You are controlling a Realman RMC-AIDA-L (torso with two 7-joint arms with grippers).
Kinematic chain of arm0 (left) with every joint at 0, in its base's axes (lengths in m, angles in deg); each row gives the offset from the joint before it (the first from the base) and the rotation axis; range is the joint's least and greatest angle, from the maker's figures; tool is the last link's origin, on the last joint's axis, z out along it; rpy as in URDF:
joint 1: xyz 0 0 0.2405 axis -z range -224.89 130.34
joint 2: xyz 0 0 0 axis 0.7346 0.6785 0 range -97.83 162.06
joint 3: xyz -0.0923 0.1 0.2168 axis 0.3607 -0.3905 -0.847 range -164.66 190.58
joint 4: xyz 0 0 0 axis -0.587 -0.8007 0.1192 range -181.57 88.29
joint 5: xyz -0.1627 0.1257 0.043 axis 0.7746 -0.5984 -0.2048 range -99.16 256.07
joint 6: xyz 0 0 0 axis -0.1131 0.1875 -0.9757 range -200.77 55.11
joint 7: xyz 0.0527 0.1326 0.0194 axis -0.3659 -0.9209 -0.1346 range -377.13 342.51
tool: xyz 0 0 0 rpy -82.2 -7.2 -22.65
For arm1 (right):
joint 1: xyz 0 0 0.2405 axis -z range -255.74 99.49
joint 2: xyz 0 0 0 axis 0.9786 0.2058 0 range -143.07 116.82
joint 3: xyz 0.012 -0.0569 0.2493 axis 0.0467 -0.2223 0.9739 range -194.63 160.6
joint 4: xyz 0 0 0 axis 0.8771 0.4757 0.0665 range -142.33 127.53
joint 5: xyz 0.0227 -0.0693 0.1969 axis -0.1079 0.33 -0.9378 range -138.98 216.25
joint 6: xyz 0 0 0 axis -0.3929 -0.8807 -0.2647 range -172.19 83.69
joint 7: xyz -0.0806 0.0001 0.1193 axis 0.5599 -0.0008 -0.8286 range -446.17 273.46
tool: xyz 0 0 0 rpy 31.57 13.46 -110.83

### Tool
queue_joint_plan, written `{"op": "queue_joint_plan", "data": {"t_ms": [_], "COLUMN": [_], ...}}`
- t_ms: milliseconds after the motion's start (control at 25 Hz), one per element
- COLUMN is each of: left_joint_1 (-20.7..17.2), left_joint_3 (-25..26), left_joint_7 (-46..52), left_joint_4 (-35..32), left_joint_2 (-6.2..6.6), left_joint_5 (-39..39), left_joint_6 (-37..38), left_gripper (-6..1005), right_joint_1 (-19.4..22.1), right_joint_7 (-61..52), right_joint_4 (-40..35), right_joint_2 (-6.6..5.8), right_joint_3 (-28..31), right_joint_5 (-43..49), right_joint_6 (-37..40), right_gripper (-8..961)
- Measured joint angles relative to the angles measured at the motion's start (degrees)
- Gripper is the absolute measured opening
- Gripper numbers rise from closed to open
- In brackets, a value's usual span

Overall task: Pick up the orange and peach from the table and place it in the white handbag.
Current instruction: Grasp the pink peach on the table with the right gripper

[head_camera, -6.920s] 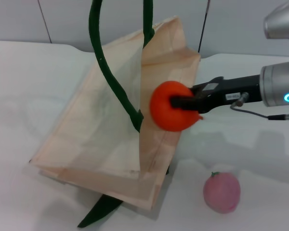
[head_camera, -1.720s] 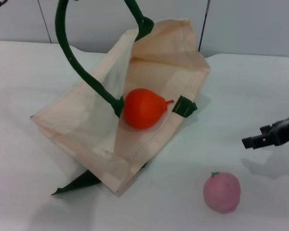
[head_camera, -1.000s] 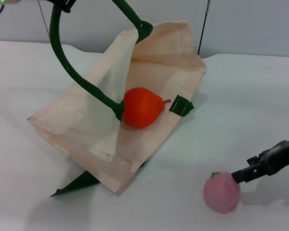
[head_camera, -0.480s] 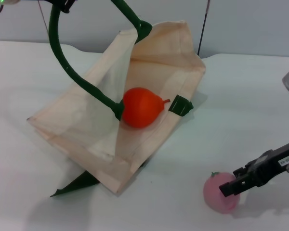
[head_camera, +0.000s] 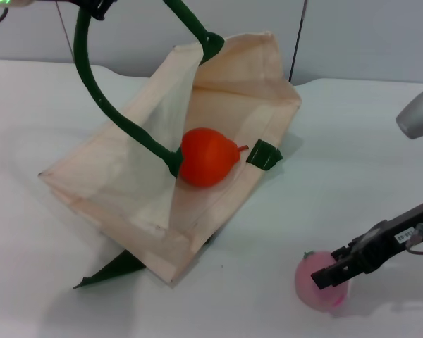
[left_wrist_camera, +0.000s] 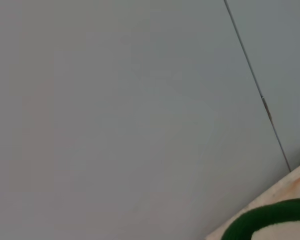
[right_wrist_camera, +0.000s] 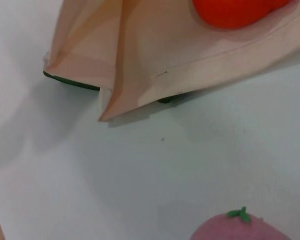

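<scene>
The white handbag lies tilted open on the white table, its long axis running from the near left corner up toward the far right, mouth facing the right side. It is soft cream fabric with stitched hems; a thick dark green handle loops up from its front panel to the left gripper at the top left edge of the head view, which holds the loop aloft, though its fingers are too cropped to tell how they stand. The orange, smooth, glossy and round, rests inside the bag on the lower panel, its small pointed tip aimed right toward a green tab. The peach, matte pale pink and round with a tiny green stem on top, sits on the table well right of the bag's near corner. The right gripper reaches in from the right, its dark fingers pressed against the peach's upper side; whether they clamp it is not clear.
</scene>
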Motion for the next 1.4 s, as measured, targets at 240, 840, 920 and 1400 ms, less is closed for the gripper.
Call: {"op": "queue_joint_plan", "data": {"t_ms": [240, 840, 920, 1400], "left_joint_1": [0.0, -0.18, -0.07, 0.19], "left_joint_3": [-0.05, -0.1, -0.1, -0.1], "left_joint_7": [-0.04, -0.04, -0.04, 0.06], "left_joint_4": [0.09, 0.29, 0.34, 0.48], "left_joint_2": [0.0, 0.0, 0.0, 0.0], "left_joint_5": [0.02, 0.02, 0.02, 0.02], "left_joint_6": [0.0, 0.01, 0.01, 0.01], "left_gripper": [117, 117, 117, 117], "right_joint_1": [-0.61, -0.9, -0.9, -1.18], "right_joint_7": [0.03, -0.45, -0.36, 0.09], "right_joint_4": [0.03, -0.42, -0.32, 1.83], "right_joint_2": [-0.26, -0.22, -0.15, -0.17], "right_joint_3": [-0.01, 0.68, 0.51, 0.21], "right_joint_5": [0.59, 2.46, 2.12, 0.25], "right_joint_6": [0.23, 0.23, 0.32, 1.86], "right_gripper": [804, 793, 791, 781]}}
